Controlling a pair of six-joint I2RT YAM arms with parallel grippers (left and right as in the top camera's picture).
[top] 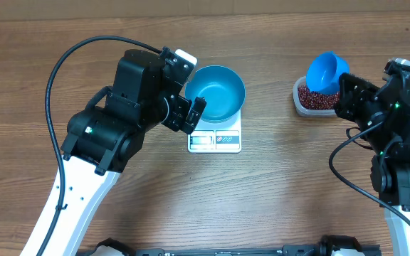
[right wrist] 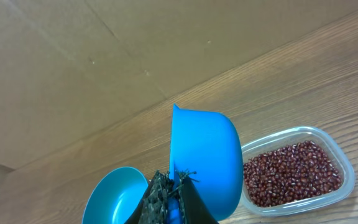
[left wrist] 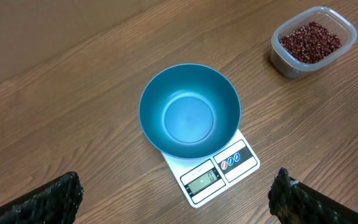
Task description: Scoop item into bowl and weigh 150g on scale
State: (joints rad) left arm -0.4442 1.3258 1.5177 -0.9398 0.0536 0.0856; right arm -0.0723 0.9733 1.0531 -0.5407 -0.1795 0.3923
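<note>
Wooden bench [top: 276, 199], plain brown board behind it, two arms stationed at either end.

Item 1. Scale [top: 215, 140]: white, square, near mid-bench; display faces the front edge, digits too small to read.

Item 2. Bowl [top: 216, 92]: bright blue, seated on the scale's platform, empty.

Item 3. Beans [top: 317, 99]: maroon heap, all of it inside the clear tub [top: 299, 99], which stands well apart to the right of the scale.

Item 4. Scoop [top: 326, 71]: blue, raised above the tub's far side, tilted, no beans visible in it.

Item 5. Left fingers [left wrist: 48, 202]: spread fully wide, gripping nothing, hovering just beside the bowl on the scale's left.

Item 6. Right fingers [right wrist: 157, 196]: pinched tight on the scoop's handle.

Status, as judged: filling has not begun, since nothing lies in the bowl; the step in hand looks like the first dip. Next move calls for lowering the scoop mouth-first into the heap, levelling it before lifting, then carrying it across the open stretch of bench and tipping over the bowl's middle without nudging the scale.
</note>
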